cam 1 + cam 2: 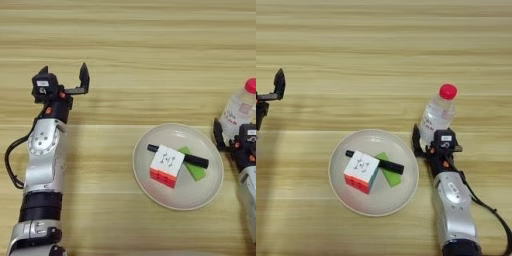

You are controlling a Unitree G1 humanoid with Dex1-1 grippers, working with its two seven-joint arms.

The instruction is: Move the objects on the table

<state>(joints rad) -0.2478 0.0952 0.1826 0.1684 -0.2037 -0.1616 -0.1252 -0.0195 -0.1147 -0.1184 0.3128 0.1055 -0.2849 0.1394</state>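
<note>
Cube [361, 171], marker [376, 162], green block [389, 175], on plate [341, 192]

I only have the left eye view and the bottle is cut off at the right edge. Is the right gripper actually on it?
Observer: Yes. The right gripper sits at the lower body of the bottle, one finger showing on its left side.
Operator: Is the bottle upright?
Observer: It stands on the table, red cap up, to the right of the plate.
Operator: Anything right of the bottle?
Observer: Only bare wood shows there.
</note>
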